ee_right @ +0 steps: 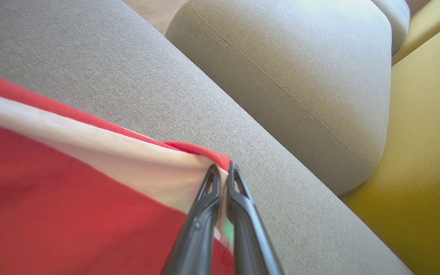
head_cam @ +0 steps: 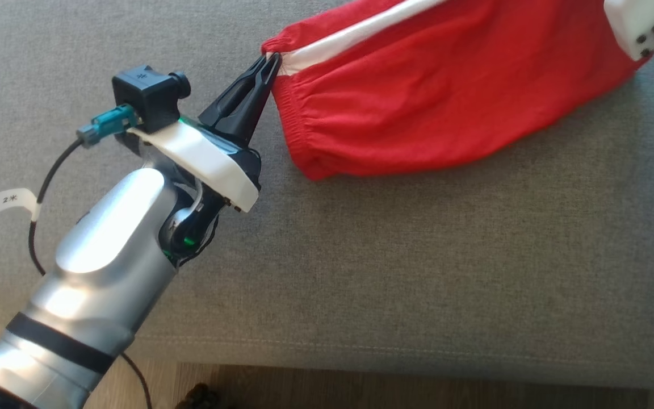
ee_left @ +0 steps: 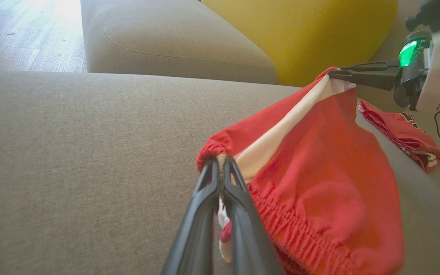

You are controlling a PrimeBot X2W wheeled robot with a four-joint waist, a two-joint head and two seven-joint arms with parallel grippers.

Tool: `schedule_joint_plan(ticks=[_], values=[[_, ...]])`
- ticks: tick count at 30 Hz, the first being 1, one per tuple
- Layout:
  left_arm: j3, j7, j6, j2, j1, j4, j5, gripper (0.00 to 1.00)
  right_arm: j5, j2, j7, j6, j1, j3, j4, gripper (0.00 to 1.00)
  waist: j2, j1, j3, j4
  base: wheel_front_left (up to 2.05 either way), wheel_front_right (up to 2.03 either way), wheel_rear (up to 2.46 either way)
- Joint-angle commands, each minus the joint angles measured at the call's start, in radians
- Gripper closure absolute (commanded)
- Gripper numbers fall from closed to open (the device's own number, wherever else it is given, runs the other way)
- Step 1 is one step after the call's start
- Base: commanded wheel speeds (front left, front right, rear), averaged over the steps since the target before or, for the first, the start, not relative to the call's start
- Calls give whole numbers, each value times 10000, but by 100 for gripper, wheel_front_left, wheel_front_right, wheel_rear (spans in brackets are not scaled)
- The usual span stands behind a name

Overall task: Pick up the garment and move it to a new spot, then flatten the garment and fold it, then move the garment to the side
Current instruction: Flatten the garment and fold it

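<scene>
The garment [head_cam: 446,85] is a pair of red shorts with a white side stripe and a gathered elastic waistband, stretched across the grey sofa seat [head_cam: 395,261]. My left gripper [head_cam: 272,58] is shut on the waistband corner by the stripe, also seen in the left wrist view [ee_left: 220,162]. My right gripper [ee_right: 223,170] is shut on the far corner of the garment [ee_right: 71,183], holding the stripe edge raised. The left wrist view shows the right gripper [ee_left: 332,73] pinching the lifted cloth [ee_left: 319,183]. In the head view only the right arm's white wrist [head_cam: 636,23] shows at the top right.
A second red garment [ee_left: 403,133] lies on the seat beyond the held one. A grey cushion [ee_right: 300,76] and a yellow cushion [ee_right: 422,160] stand at the back. The seat's front edge [head_cam: 395,363] drops to a wooden floor [head_cam: 418,395]. A black cable [head_cam: 49,176] hangs from my left wrist.
</scene>
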Motion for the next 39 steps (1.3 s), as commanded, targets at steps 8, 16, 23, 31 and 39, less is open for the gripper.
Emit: schedule_joint_plan(ticks=[8, 16, 23, 31, 39], values=[[621, -58, -59, -33, -159, 159, 172, 0, 750, 345, -1536, -4, -513, 493, 1141, 0, 0, 0, -62, 33, 0, 0, 0], [2162, -58, 565, -126, 1025, -339, 1326, 0, 2324, 845, -2597, -4, 932, -1051, 1808, 0, 0, 0, -896, -320, 0, 0, 0], [3430, -58, 2293, -393, 3194, -2359, 3726, 0, 3306, 799, -2124, -4, 2596, -1768, 2164, 0, 0, 0, -1810, -242, 0, 0, 0], [3554, -58, 3766, -1320, 5867, -4207, 6287, 0, 4193, 789, -2505, -4, 3829, -2699, 3107, 0, 0, 0, -2497, 812, 0, 0, 0], [3076, -58, 3461, -2004, 6475, -4490, 6966, 0, 3295, 525, -3166, -4, 3007, -2956, 4879, 0, 0, 0, -1847, 1825, 0, 0, 0]])
